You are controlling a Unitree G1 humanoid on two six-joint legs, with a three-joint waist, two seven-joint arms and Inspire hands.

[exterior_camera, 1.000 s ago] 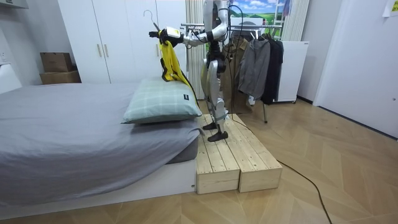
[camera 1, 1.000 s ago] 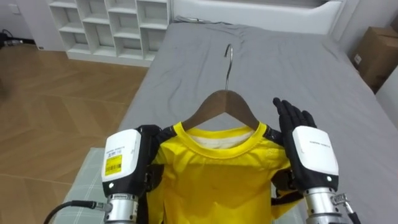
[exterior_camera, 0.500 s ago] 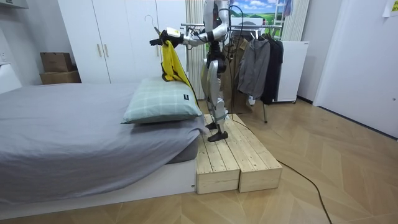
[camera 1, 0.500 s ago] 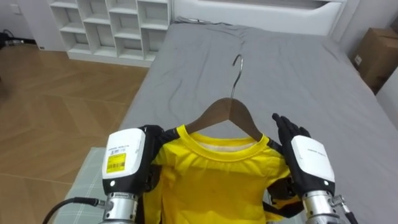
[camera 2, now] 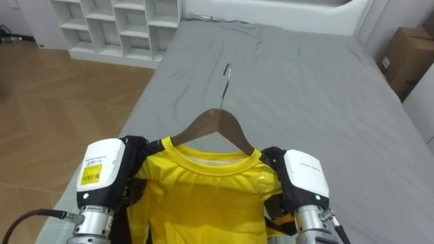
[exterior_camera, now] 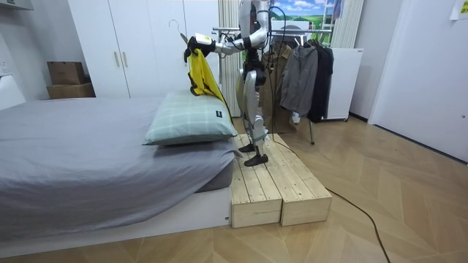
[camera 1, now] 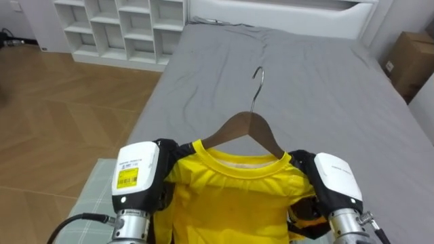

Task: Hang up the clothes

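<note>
The yellow T-shirt [camera 1: 234, 196] hangs on a brown wooden hanger [camera 1: 244, 126] and is held in the air in front of the robot's chest. The hanger's metal hook [camera 1: 256, 83] points to 12 o'clock. The left hand [camera 1: 139, 177] is at 9 o'clock of the collar, with its dark fingers curled round the shirt's shoulder. The right hand [camera 1: 333, 177] is at 3 o'clock, with its fingers bent in over the other shoulder, closing on it.

A grey bed [camera 1: 305, 74] lies below, running to 12 o'clock. A white shelf unit [camera 1: 122, 27] stands at 11 o'clock and a cardboard box [camera 1: 410, 57] at 2 o'clock.

In the room view, the robot stands upright on a pale wooden platform [exterior_camera: 281, 186] beside the bed. It holds the shirt above a green checked pillow [exterior_camera: 191, 117], with a clothes rack [exterior_camera: 307, 73] of dark garments behind it.
</note>
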